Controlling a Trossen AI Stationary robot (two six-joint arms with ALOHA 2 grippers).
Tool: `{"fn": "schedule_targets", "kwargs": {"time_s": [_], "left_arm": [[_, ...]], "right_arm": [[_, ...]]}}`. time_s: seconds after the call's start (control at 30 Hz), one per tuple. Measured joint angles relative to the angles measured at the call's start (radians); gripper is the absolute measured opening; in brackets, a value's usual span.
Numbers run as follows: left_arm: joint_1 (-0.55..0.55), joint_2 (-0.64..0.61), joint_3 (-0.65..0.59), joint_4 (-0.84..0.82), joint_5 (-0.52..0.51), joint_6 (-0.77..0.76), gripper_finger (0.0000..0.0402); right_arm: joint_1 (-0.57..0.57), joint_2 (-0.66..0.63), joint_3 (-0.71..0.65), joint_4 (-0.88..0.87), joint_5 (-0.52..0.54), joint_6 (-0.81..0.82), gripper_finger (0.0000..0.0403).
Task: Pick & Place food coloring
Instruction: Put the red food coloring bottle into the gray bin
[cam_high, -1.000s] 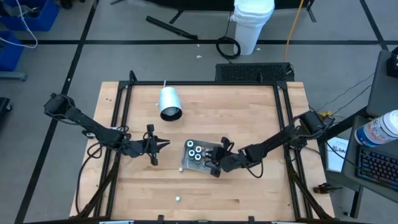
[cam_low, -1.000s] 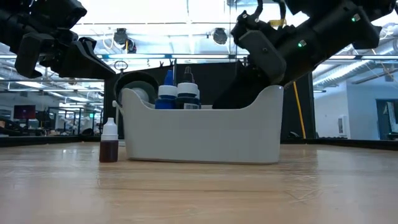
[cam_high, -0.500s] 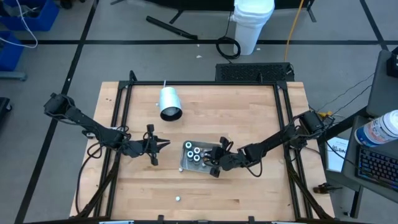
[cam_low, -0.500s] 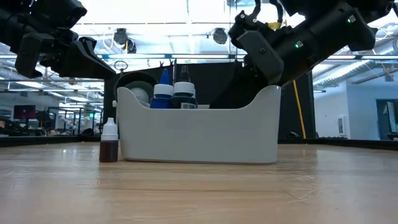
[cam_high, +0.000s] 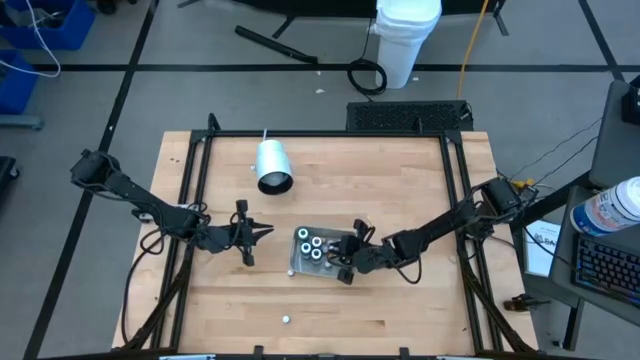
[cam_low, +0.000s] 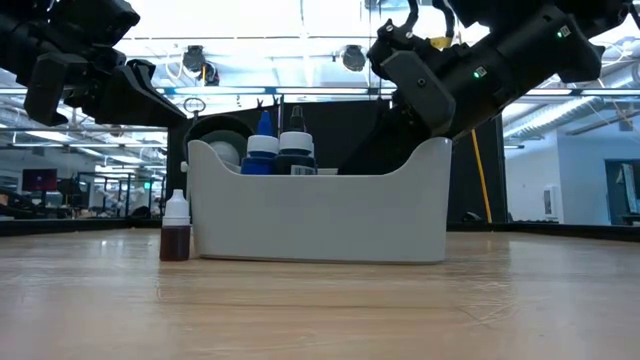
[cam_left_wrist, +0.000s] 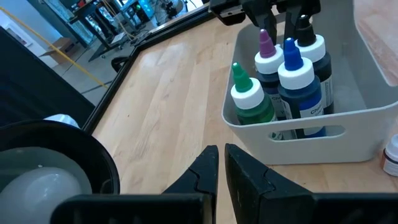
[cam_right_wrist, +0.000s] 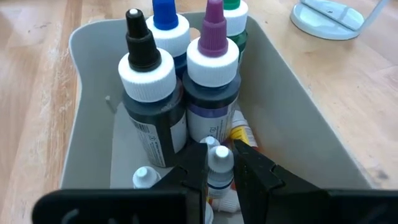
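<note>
Grey tray (cam_low: 320, 215) walls hide most bottles; right gripper (cam_right_wrist: 214, 165) pinches a small white-capped bottle (cam_right_wrist: 219, 167).

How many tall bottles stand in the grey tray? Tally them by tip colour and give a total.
black-tipped bottle: 1
blue-tipped bottle: 1
purple-tipped bottle: 1
green-tipped bottle: 1
Total: 4 tall bottles in the tray
</note>
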Motion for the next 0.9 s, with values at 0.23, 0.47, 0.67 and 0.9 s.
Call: {"fn": "schedule_targets", "kwargs": {"time_s": [0.23,0.47,0.67,0.9], "left_arm": [[0.000,0.000,0.000,0.001,0.000,0.000,0.0037],[0.001,0.000,0.000,0.001,0.000,-0.006,0.0037],[0.001,0.000,0.000,0.001,0.000,-0.006,0.0037],[0.001,0.000,0.000,0.001,0.000,-0.006,0.0037]], "right_arm": [[-0.006,-0.005,0.038,-0.054,-0.047,0.017,0.0045],[-0.018,-0.005,0.100,-0.157,-0.044,0.112,0.0045],[-0.020,-0.005,0.143,-0.189,-0.030,0.151,0.0045],[0.007,-0.006,0.146,-0.272,0.087,0.315,0.0045]]}}
